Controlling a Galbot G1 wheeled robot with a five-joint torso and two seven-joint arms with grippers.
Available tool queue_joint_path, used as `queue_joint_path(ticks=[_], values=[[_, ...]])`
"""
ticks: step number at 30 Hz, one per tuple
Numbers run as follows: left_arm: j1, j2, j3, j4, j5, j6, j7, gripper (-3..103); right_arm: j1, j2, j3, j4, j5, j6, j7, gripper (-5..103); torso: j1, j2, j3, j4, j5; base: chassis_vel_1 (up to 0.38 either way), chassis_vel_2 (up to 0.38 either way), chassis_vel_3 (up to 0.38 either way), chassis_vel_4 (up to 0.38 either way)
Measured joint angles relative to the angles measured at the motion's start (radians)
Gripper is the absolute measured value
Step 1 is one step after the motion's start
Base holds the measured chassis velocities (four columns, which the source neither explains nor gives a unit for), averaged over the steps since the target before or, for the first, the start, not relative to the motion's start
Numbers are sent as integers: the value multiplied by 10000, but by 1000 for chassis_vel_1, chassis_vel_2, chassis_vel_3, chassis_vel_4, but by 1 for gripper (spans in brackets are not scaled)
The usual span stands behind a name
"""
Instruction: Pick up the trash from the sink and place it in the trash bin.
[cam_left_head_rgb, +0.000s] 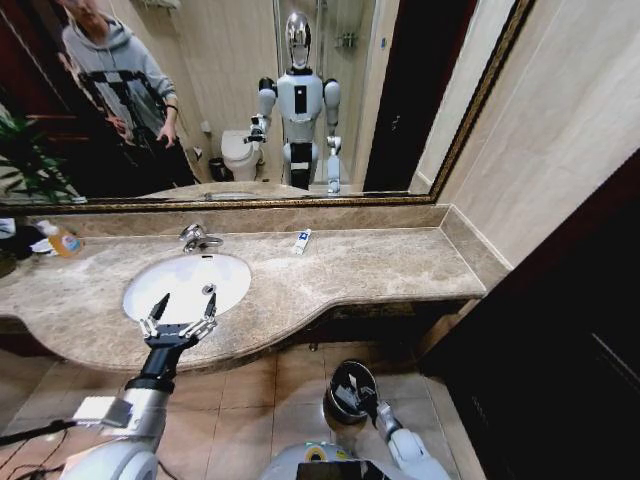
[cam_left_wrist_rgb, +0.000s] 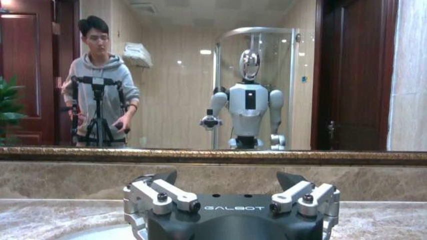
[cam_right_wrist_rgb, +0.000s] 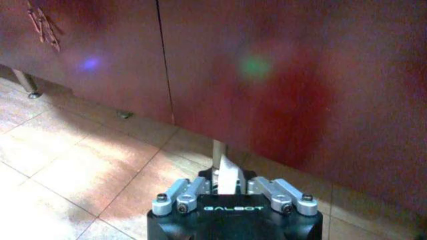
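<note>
The white oval sink (cam_left_head_rgb: 170, 285) sits in the beige marble countertop (cam_left_head_rgb: 380, 265), and its basin looks bare apart from the drain. My left gripper (cam_left_head_rgb: 178, 318) hovers open over the sink's front rim; in the left wrist view its fingers (cam_left_wrist_rgb: 167, 192) are spread wide, facing the mirror. A white-blue tube (cam_left_head_rgb: 302, 241) lies on the counter behind the sink, to the right of the faucet (cam_left_head_rgb: 195, 238). Down on the floor, my right gripper (cam_left_head_rgb: 356, 398) is over the black trash bin (cam_left_head_rgb: 332, 385). It is opening to let go of a flat white packet (cam_right_wrist_rgb: 229, 172).
An orange-liquid bottle (cam_left_head_rgb: 62, 240) stands at the counter's far left. A large mirror (cam_left_head_rgb: 250, 100) backs the counter. Dark red wooden cabinet doors (cam_right_wrist_rgb: 267, 75) stand close ahead of the right gripper above the tiled floor (cam_right_wrist_rgb: 80, 170). A dark wooden panel (cam_left_head_rgb: 560, 330) stands on the right.
</note>
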Motion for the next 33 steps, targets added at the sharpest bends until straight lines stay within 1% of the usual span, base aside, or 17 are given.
queue_joint_path(ticks=[1,2,3,4,6,8,9,11,12,13,14,15,18,19,22,31,33], values=[[0,0,0,0,0,0,0,100,12,-7,0,0,-1,3,0,31,0,0,0,0,0,0,0,0,0],[0,0,0,0,0,0,0,100,27,-20,1,0,-1,8,1,31,0,0,0,0,1,0,0,0,0],[0,0,0,0,0,0,0,100,33,-29,3,0,-1,10,0,42,0,0,0,0,0,0,0,0,0],[0,0,0,0,0,0,0,100,38,-35,6,0,0,14,1,47,0,0,0,0,0,0,0,0,0],[0,0,0,0,0,0,0,100,40,-38,7,0,3,18,3,47,0,0,0,0,0,0,0,0,0],[0,0,0,0,0,0,0,100,51,-48,7,-6,14,34,10,58,0,0,0,0,1,0,0,0,0],[0,0,0,0,0,0,0,100,51,-48,7,-6,14,34,10,58,0,0,0,0,1,0,0,0,0],[0,0,0,0,0,0,0,100,59,-56,7,-11,21,59,19,70,0,0,0,0,1,0,0,0,0],[0,0,0,0,0,0,0,100,59,-57,7,-12,23,70,23,70,0,0,0,0,1,0,0,0,0],[0,0,0,0,0,0,0,100,68,-59,7,-32,27,147,32,80,0,0,0,0,0,0,0,0,0],[0,0,0,0,0,0,0,100,68,-59,7,-32,27,147,32,80,0,0,0,0,0,0,0,0,0],[0,0,0,0,0,0,0,100,79,-59,7,-65,27,233,33,80,0,0,0,0,1,0,0,0,0],[0,0,1,0,0,0,0,100,108,-65,63,-233,-8,831,-69,95,0,0,0,0,1,0,0,0,0],[0,0,1,0,0,0,0,100,108,-65,63,-233,-8,831,-69,95,0,0,0,0,1,0,0,0,0],[0,0,0,0,0,0,0,100,142,-95,189,-437,-306,1483,-222,100,0,0,0,0,1,0,0,0,0],[0,0,0,0,0,0,0,100,-91,-190,279,-177,-317,1777,161,100,0,0,0,0,1,0,0,0,0],[0,0,0,0,0,0,0,100,-348,-236,420,194,-145,2039,189,100,0,0,0,0,2,0,0,0,0]])
